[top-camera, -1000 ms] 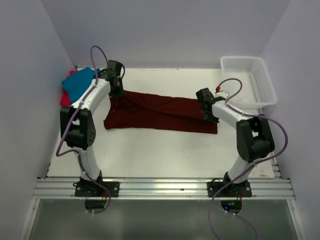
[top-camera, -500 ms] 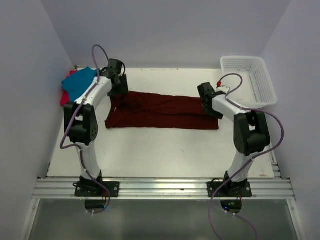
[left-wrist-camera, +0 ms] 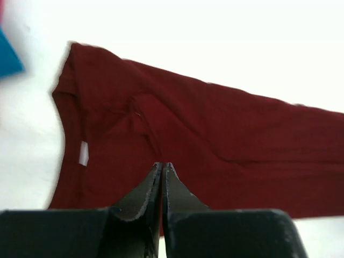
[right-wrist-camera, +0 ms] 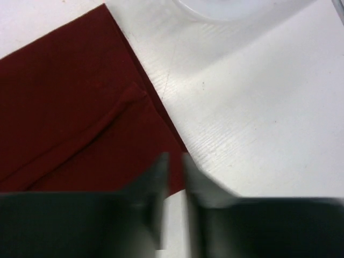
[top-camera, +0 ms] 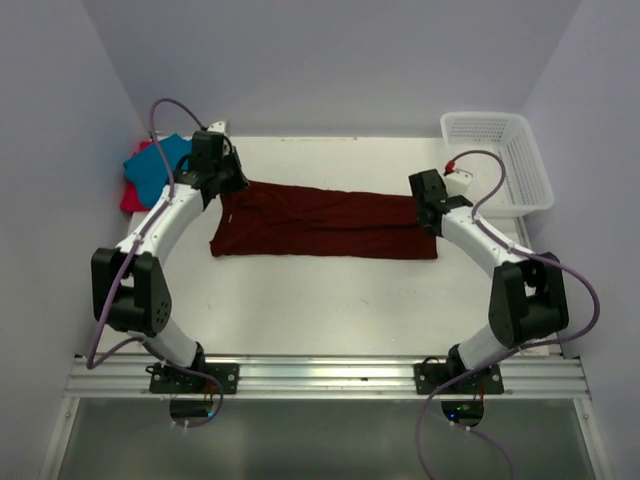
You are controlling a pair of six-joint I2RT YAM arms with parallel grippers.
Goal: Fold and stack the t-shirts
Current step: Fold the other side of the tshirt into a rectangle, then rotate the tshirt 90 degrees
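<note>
- Left wrist view: the dark maroon short-sleeved cloth t-shirt (left-wrist-camera: 215,134) was soft-focused throughout. Its right end was cut off by the picture edge, and its near hem was hidden behind the left gripper (left-wrist-camera: 162,167). Whether the fingertips met could not be told.
- Same view: the teal blue cloth t-shirt (left-wrist-camera: 7,54) showed only as a blurred corner at the left edge.
- Right wrist view: the right gripper (right-wrist-camera: 174,161) was smeared, its finger outlines indistinct. The white plastic mesh basket (right-wrist-camera: 236,6) showed only as a blurred pale arc at the top edge.
- Top external view: the bright red-pink cloth t-shirt (top-camera: 130,197) was mostly covered by the teal one, so only a strip showed. Both sets of fingertips were hidden from above.
</note>
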